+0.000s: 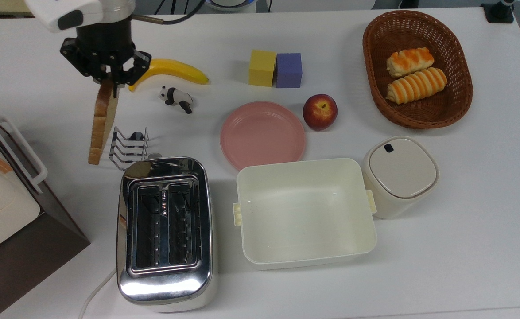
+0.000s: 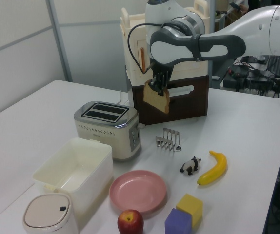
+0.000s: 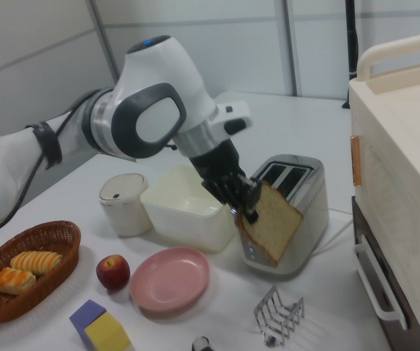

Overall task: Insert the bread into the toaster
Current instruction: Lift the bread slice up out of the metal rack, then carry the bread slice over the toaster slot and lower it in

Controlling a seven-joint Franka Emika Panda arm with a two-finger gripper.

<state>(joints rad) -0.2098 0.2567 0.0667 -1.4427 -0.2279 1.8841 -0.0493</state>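
My gripper (image 1: 109, 79) (image 2: 158, 87) (image 3: 245, 207) is shut on the top edge of the bread (image 1: 102, 119) (image 2: 157, 99) (image 3: 271, 222), a brown slice hanging well above the table. Directly below it stands the small wire toast rack (image 1: 128, 147) (image 2: 168, 140) (image 3: 279, 315), with nothing in it. The chrome toaster (image 1: 164, 232) (image 2: 107, 127) (image 3: 286, 210) sits beside the rack, toward the top view's bottom, with both slots showing nothing inside. In the left view the slice hangs to the right of the toaster and higher than its top.
A cream box (image 1: 305, 212), pink plate (image 1: 262, 134), apple (image 1: 320, 111) and lidded cream bin (image 1: 399, 175) lie on the top view's right of the toaster. A banana (image 1: 171, 71), toy panda (image 1: 176, 98) and two cubes (image 1: 275, 67) sit behind. A tall cabinet (image 2: 167, 63) stands near the arm.
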